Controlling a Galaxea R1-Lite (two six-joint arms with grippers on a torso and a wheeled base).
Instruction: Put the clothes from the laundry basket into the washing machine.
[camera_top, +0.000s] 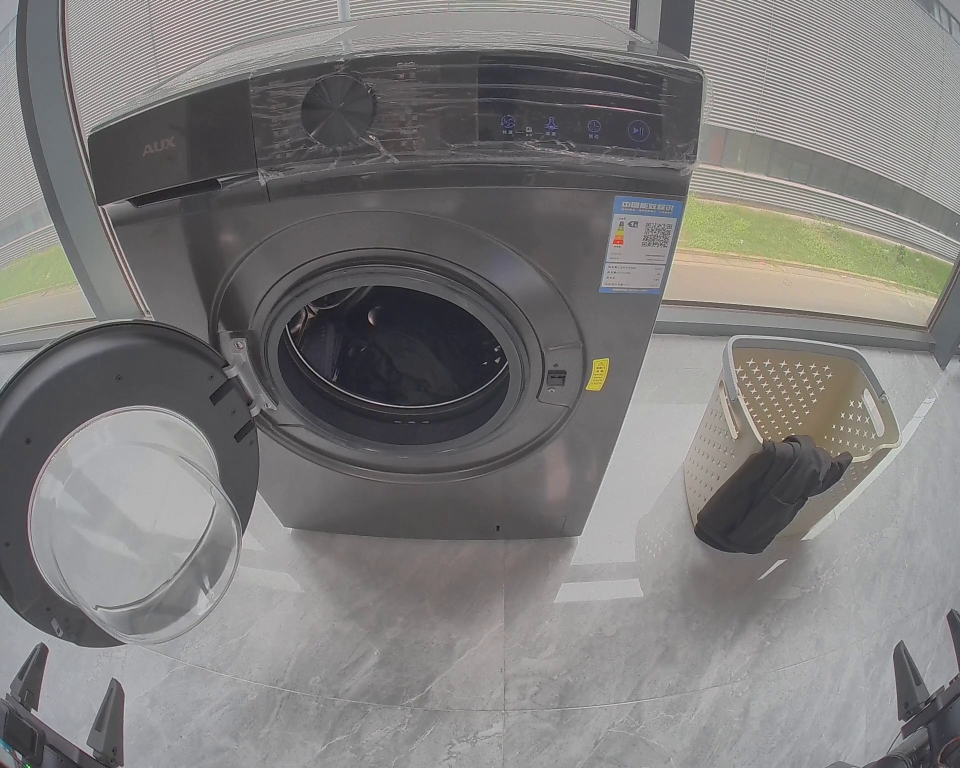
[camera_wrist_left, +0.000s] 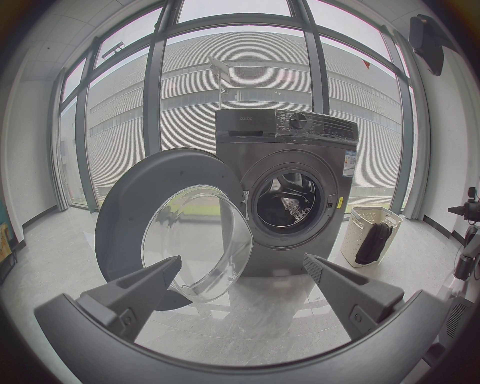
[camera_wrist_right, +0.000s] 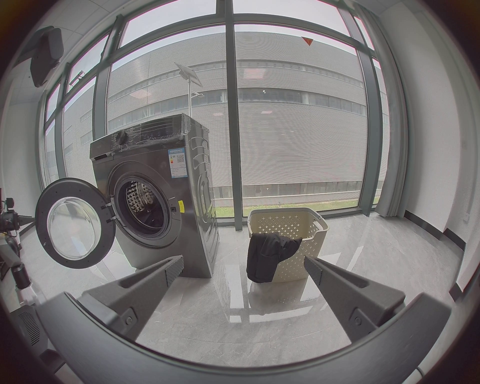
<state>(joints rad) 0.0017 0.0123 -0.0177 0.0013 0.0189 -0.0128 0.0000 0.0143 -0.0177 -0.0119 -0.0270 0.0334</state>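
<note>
Hanging over the near rim of the cream perforated plastic laundry basket (camera_top: 800, 385), the black limp garment (camera_top: 765, 495) droops lengthwise down its wall, straight ahead of the nearer right gripper (camera_wrist_right: 241, 264), fingers spread, empty. Left gripper (camera_top: 75, 668) is also released, well apart from the basket, by the grey front-loading washing machine (camera_top: 420, 230).

Washing machine (camera_top: 430, 215), front face. A pale brand mark (camera_top: 158, 147) stands on the drawer panel (camera_top: 205, 140), at 10 o'clock from the door opening (camera_top: 395, 360). Four small lit blue symbols (camera_top: 570, 127) sit in a row on the dark control panel (camera_top: 450, 105), at 1 o'clock from the opening. A rectangular energy label (camera_top: 640, 245) lies at 2 o'clock, with a blue header, coloured grade bars and a square code; its fine print is too small to read. A small yellow sticker (camera_top: 597, 374) lies at 3 o'clock, just beside the door latch (camera_top: 556, 379).
</note>
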